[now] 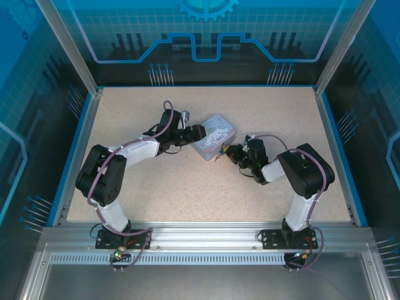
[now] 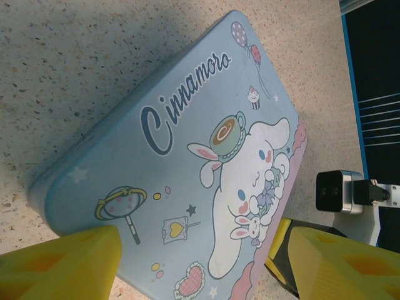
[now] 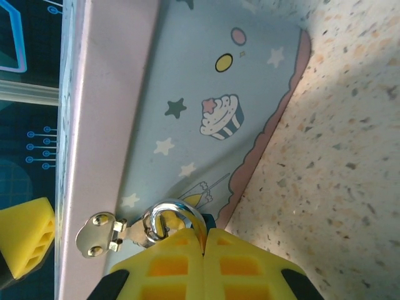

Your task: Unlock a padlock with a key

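**Holding.** We find the left hand [image 1: 195,134] spread wide above the tin box [image 1: 214,134], with nothing between its fingers [image 2: 62,265]. It does not grip the box.

**Task item.** The padlock [image 3: 181,205] hangs from the hasp [image 3: 97,236] on the box's side wall. Its silver shackle is visible; its body is hidden behind the right hand [image 3: 204,244]. That hand is fully closed, its fingertips meeting directly at the shackle. We cannot tell whether the key is pinched between them. The placement suggests work at the keyhole.

**Markings.** The lid reads "Cinnamoro", the ending illegible. Printed around it are a white long-eared character, a cupcake, stars and balloons. We see no brand on the padlock.
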You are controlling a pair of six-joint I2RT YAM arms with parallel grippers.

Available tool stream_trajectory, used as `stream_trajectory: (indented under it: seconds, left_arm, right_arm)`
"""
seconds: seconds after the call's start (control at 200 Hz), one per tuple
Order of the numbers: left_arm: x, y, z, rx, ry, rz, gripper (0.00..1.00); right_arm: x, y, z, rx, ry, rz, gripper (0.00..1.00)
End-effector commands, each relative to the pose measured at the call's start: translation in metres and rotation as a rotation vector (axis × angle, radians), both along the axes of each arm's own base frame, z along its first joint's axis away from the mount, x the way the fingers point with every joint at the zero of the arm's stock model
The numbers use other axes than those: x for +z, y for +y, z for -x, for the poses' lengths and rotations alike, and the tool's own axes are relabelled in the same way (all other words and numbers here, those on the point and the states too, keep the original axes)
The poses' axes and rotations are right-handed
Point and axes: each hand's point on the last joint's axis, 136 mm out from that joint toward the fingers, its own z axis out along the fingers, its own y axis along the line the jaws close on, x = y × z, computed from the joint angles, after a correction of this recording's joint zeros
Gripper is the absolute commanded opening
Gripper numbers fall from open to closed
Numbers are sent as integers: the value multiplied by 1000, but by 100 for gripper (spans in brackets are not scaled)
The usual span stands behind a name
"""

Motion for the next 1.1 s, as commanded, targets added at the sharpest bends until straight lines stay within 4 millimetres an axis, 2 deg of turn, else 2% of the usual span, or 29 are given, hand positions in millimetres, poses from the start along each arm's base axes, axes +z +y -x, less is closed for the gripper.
stream_trajectory:
  seconds: [0.0, 0.165, 0.24, 0.39, 0.5, 0.585, 0.69, 0.94, 1.02, 1.06, 1.096]
  left_arm:
    - [-4, 6, 9, 4, 14, -25, 73]
    - [4, 10, 12, 12, -11, -33, 74]
    - [19, 8, 13, 1, -51, -36, 74]
    - [51, -12, 19, -69, -120, -58, 75]
    - [58, -26, 20, -90, -130, -49, 75]
    - [59, -26, 20, -85, -134, -47, 75]
    - [71, -17, 21, -64, -181, -76, 75]
    - [109, 28, 32, 14, -300, -154, 80]
    - [117, 38, 38, 18, -325, -168, 81]
    - [119, 43, 41, 17, -335, -178, 83]
    - [122, 46, 44, 15, -347, -190, 83]
  right_arm:
    - [-2, -21, -6, -76, 18, 32, 0]
    - [1, -29, -6, -86, 16, 65, 0]
    - [-1, -33, -3, -82, 41, 116, 0]
    - [-4, -39, 1, -77, 59, 187, 1]
    - [0, -44, 2, -85, 45, 190, 1]
    - [10, -51, 3, -78, 19, 214, 0]
    - [34, -60, 8, -19, -37, 292, 1]
    - [100, -91, 33, 249, -86, 432, 3]
    - [112, -101, 43, 326, -73, 428, 2]
    - [107, -107, 51, 349, -32, 428, 2]
    - [115, -108, 51, 368, -32, 418, 2]
